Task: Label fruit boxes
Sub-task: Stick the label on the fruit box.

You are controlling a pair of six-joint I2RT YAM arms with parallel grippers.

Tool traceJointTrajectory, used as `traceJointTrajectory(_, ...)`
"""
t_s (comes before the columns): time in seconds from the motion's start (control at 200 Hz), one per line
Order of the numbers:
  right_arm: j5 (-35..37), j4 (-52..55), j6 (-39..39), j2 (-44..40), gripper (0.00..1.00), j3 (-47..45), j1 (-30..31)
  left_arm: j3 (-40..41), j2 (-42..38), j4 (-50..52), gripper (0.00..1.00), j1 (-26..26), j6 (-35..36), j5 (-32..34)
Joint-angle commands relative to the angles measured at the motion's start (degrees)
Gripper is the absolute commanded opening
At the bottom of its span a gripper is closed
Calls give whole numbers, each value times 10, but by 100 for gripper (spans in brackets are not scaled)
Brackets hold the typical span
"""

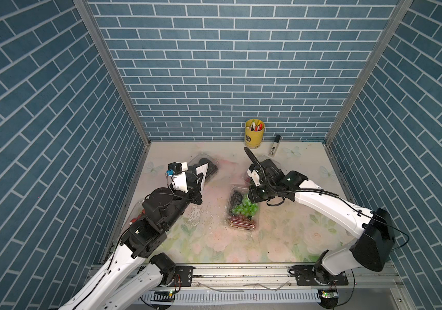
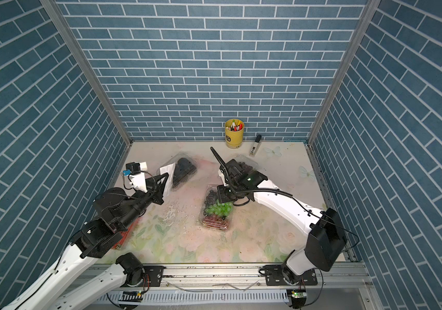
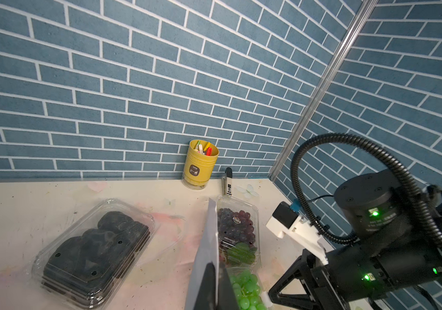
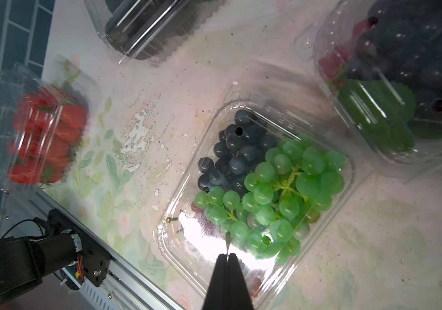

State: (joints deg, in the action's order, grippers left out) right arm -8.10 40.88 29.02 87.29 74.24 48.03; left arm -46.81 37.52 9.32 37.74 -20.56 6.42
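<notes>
Right tool [image 4: 226, 257], jaws shut on a thin sliver [image 4: 227, 239], perhaps a label, hangs over the mixed box [image 4: 268, 188]. The box is thin clear plastic, probably light and slick with a lid that flexes, so it is best held by its rim. From the left wrist, the left tool [image 3: 214, 271] pinches the sheet [image 3: 206, 236]; the black box [image 3: 93, 249] and purple box [image 3: 237, 230] lie beyond. In both top views the mixed box sits mid bench [image 1: 281, 241], the strawberry box [image 2: 127, 233] at its left edge.
</notes>
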Motion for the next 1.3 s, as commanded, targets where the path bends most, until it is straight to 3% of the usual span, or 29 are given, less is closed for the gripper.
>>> traceJointTrajectory(0.0, 45, 41, -22, 19, 0, 28, 13, 10, -6, 4, 0, -2, 0, 5)
traceJointTrajectory(0.69, 70, 62, -21, 80, 0, 40, 37, 13, -7, 3, 0, -2, 0, 4)
traceJointTrajectory(1.295, 35, 42, -16, 103, 0, 51, 47, 10, -3, 2, 0, -2, 1, 4)
